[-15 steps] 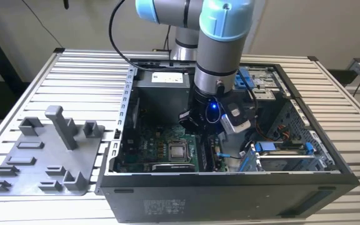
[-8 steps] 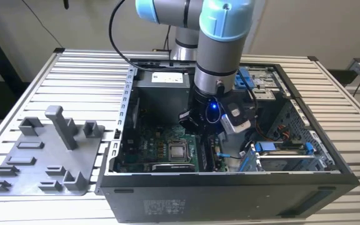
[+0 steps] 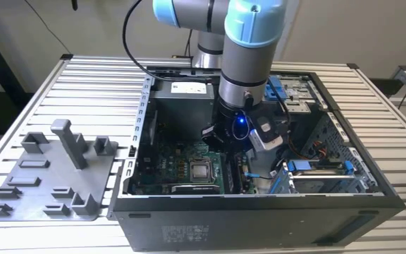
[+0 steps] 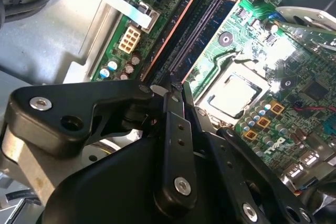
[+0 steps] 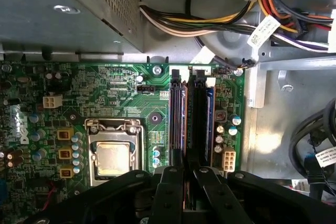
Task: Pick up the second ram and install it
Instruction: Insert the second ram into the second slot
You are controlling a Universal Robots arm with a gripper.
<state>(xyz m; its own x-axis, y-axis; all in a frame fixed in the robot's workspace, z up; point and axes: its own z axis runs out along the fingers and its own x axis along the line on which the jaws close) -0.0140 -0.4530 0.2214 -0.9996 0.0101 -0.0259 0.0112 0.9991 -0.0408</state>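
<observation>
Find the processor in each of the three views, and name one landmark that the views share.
Exterior view: the processor sits on the board inside the case, toward the exterior view's left of the arm's wrist.
Second wrist view: the processor lies beside the memory slots.
First wrist view: the processor sits mid-board, near the slots.
Shared landmark: the memory slots run alongside it.

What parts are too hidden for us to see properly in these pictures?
1. Exterior view: the grey and blue robot arm covers much of the green circuit board inside the black computer case.
2. First wrist view: the long, narrow dark memory stick runs behind the black gripper, so its near end is hidden.
3. Second wrist view: the stick is seen edge-on, so its chips cannot be made out.
</observation>
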